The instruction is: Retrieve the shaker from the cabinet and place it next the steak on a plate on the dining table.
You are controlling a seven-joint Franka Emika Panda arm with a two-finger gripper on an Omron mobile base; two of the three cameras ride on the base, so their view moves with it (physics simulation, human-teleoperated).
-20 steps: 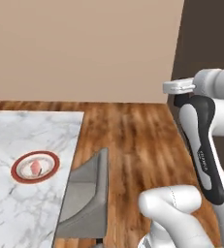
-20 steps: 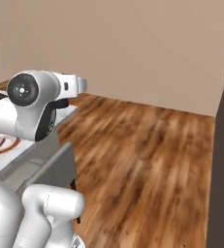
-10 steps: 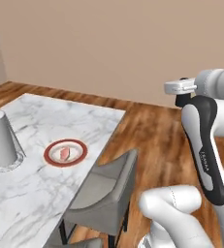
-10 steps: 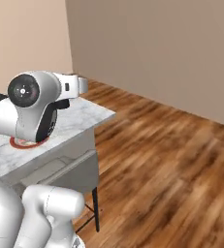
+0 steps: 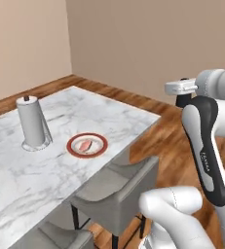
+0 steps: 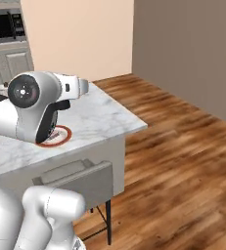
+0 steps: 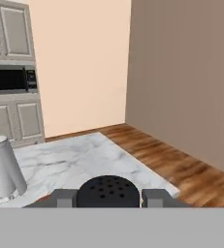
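Now, arm: we see our forearm upright beside the counter's [image 5: 133,114] far corner, wrist bent level, hand raised well above the floor.
Claw: our claw [image 7: 108,197] is clamped on the shaker [image 7: 108,192], a finger [image 7: 62,198] pressed against each side of its perforated cap.
Plate: the plate [image 5: 87,145] sits mid-counter, nearer the chair-side edge, with the steak [image 5: 86,144] on it.
Paper-towel roll: the paper-towel roll [image 5: 32,122] stands upright near the plate, toward the counter's far edge.
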